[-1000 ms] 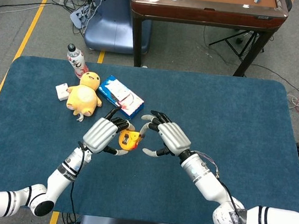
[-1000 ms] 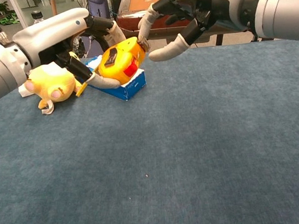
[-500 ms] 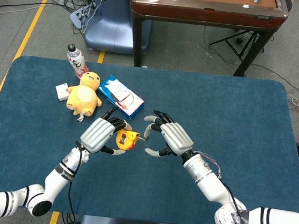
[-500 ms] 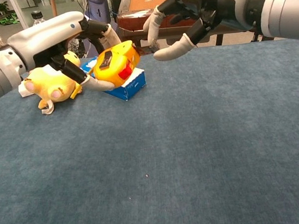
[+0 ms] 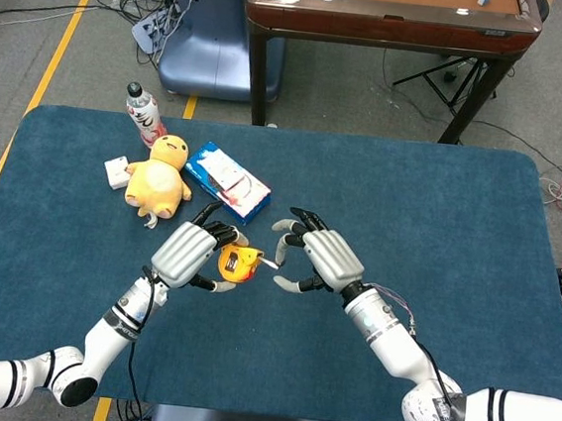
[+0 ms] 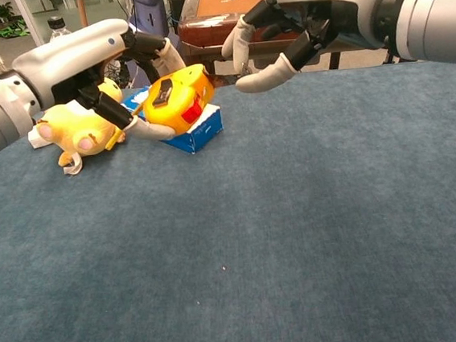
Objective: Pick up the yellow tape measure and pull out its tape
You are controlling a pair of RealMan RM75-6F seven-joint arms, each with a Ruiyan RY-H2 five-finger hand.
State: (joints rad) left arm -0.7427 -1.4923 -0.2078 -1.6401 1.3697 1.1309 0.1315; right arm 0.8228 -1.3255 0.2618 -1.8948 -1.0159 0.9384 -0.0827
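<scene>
The yellow tape measure [image 5: 238, 263] [image 6: 177, 101], with a red button and a black clip, is held above the blue table by my left hand [image 5: 187, 254] [image 6: 92, 63], fingers wrapped around its body. My right hand [image 5: 321, 257] [image 6: 309, 9] hovers just to its right with fingers curved and apart, one fingertip hooking the end of the tape. In the chest view a small gap separates its fingertips [image 6: 238, 45] from the tape measure's front end. In the head view I can make out a short strip of drawn tape between them.
A yellow plush duck [image 5: 161, 179] [image 6: 74, 125] and a blue box [image 5: 226, 180] [image 6: 196, 130] lie behind the left hand. A bottle [image 5: 143, 115] and a small white object [image 5: 116, 171] sit at the far left. A brown table [image 5: 390, 7] stands beyond.
A second ago a right fingertip touched the tape measure's front end; the right hand has since drawn back a little to the right. The left hand keeps its grip and shifted slightly left.
</scene>
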